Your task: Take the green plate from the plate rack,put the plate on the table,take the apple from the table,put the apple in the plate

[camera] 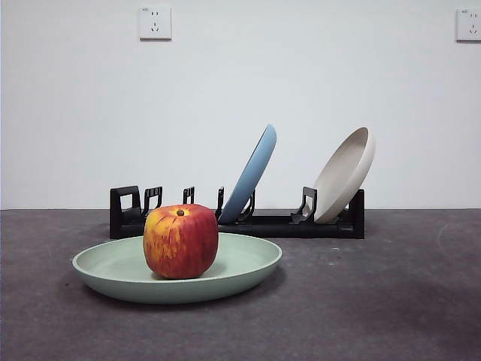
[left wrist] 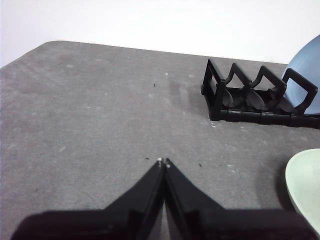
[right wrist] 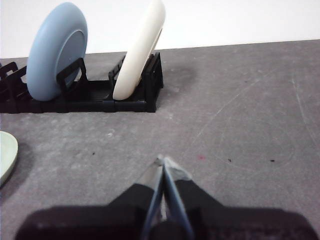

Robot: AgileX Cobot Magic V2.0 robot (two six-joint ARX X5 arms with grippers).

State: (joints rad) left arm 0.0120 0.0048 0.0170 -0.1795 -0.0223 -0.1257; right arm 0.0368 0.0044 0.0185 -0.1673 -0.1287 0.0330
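The green plate (camera: 248, 267) lies flat on the dark grey table (camera: 391, 301), in front of the left part of the plate rack (camera: 285, 224). The red and yellow apple (camera: 180, 241) stands upright in the plate, left of its middle. In the left wrist view my left gripper (left wrist: 163, 161) is shut and empty above bare table, with the plate's rim (left wrist: 305, 185) off to one side and the plate rack (left wrist: 250, 100) beyond. My right gripper (right wrist: 164, 161) is also shut and empty, away from the plate's rim (right wrist: 6, 155). Neither arm shows in the front view.
A light blue plate (camera: 252, 173) and a beige plate (camera: 346, 173) lean in the rack's slots. Both also show in the right wrist view, the blue plate (right wrist: 55, 50) and the beige plate (right wrist: 142, 47). A white wall with two sockets stands behind.
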